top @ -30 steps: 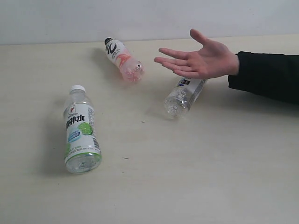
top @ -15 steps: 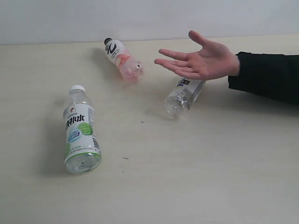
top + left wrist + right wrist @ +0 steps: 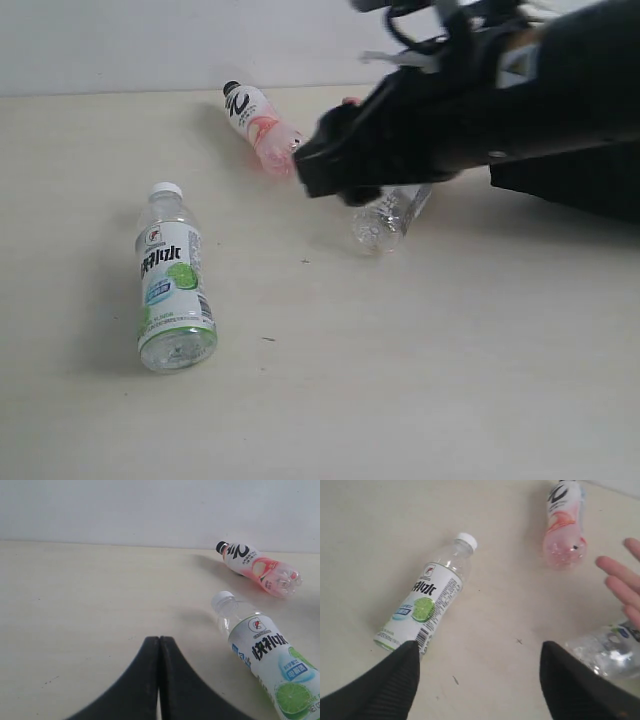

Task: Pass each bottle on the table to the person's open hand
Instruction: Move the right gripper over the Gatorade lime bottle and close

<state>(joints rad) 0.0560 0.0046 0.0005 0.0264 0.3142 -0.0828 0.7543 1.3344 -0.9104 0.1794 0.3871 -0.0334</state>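
One clear bottle (image 3: 378, 222) half hidden behind right arm (image 3: 480, 110), right end effector (image 3: 479, 646) released, left end effector (image 3: 159, 641) clenched.

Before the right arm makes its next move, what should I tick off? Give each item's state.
1. The right gripper is open with nothing between its jaws: ok.
2. The left gripper is shut, empty and touching no bottle: ok.
3. The green-lime bottle, pink bottle and clear bottle lie free on the table: ok.
4. A bottle is lined up between the right jaws: not ok; only bare table lies there.
5. The person's hand is open, palm up: cannot tell; only fingers show in the right wrist view, and the right arm hides nearly all of it in the exterior view.
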